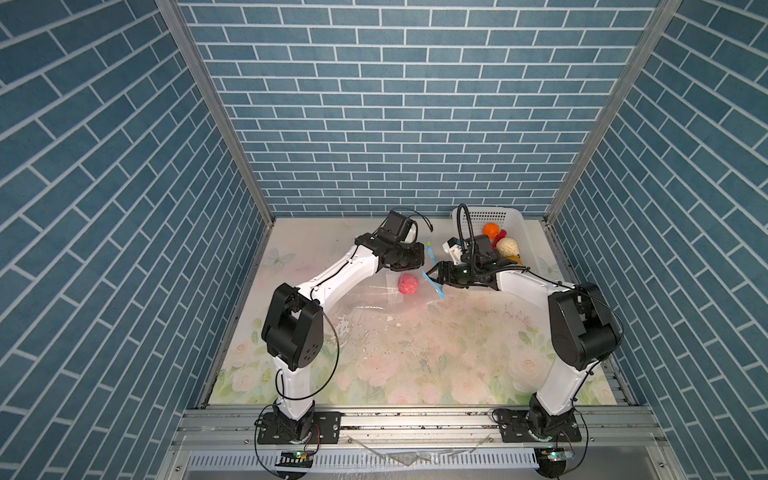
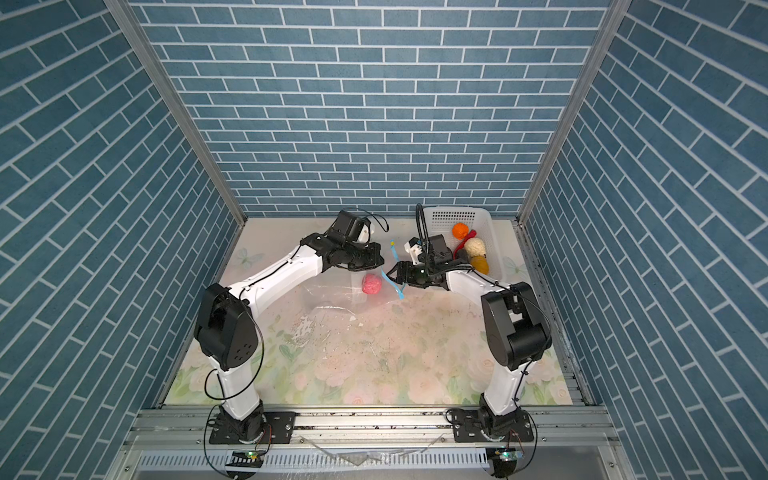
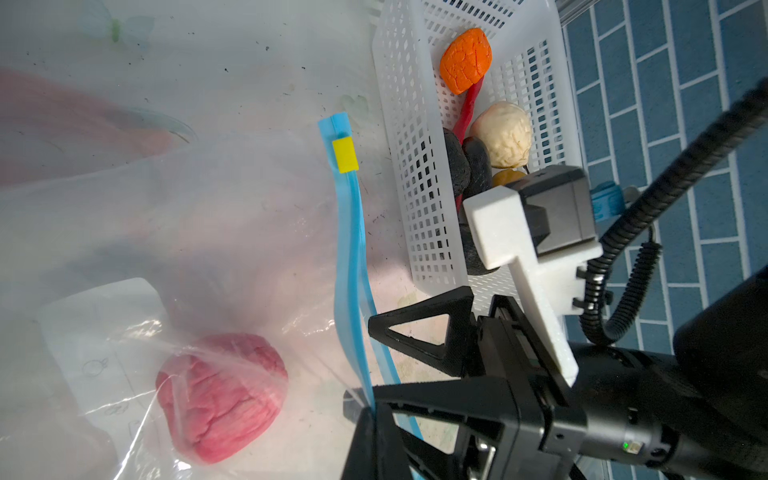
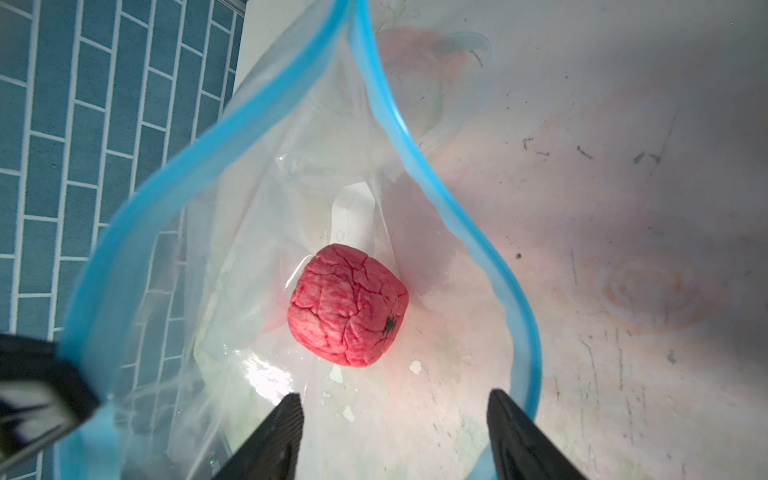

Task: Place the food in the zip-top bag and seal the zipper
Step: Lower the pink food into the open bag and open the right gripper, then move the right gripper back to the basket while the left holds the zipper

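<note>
In both top views the two grippers meet just below the middle of the frame, over the far part of the flowered table [image 1: 415, 365]. The clear bag [image 3: 208, 232] lies there on the table, its body spread toward the left of the frame and its mouth turned toward the right. The left gripper [image 1: 420, 254] is pinched tight on the blue zipper [image 3: 349, 232] and holds up one lip of the mouth, so in the right wrist view the strip forms a wide loop. Whether the other lip touches the table cannot be told. The yellow slider [image 3: 345, 154] sits at the far end of the zipper, just beside the basket [image 3: 411, 124]. The right gripper [image 4: 395, 392] has its jaws wide apart with nothing between them, and its fingertips are at the bag's mouth, inside the blue loop. The pink lump [image 4: 347, 305] lies inside the bag, under the clear plastic, ahead of those fingertips and apart from them. In the top views it shows just left of the right gripper and below the left gripper. The white basket stands at the upper right of the table, close behind the right gripper. In it lie an orange lump [image 3: 465, 60], a red chili [image 3: 469, 108] just under it, a cream lump [image 3: 505, 133], two black lumps [image 3: 478, 162] touching each other, and a yellow-brown lump [image 3: 505, 178] of which only a part shows.
</note>
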Available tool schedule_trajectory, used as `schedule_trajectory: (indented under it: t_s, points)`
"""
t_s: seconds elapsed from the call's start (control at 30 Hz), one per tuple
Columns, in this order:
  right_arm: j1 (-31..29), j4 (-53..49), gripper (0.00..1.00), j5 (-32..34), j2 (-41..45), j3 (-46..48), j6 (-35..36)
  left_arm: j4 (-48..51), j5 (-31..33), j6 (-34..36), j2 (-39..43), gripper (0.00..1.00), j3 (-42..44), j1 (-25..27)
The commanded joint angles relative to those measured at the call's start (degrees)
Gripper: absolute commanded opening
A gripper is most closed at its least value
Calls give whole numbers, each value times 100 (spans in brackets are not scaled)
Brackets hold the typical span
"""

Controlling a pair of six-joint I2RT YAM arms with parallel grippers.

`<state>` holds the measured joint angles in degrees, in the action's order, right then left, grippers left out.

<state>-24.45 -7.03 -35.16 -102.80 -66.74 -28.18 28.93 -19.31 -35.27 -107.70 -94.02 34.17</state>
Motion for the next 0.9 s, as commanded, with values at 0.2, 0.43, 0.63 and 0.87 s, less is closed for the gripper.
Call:
schedule_trajectory:
  t_s: [0.2,0.43,0.63,0.87]
  points:
    - [1,-1058,71,505,277,-626,415,53,61,81,197,1,94,37]
    - [75,-1925,71,1135,593,-1073,817,87,23,77,205,1,51,37]
    - [265,-2498,71,1667,644,-1573,795,-12,-37,14,184,1,63,37]
    - [610,-3295,72,2039,-64,-2673,588,-54,-119,-26,201,1,41,47]
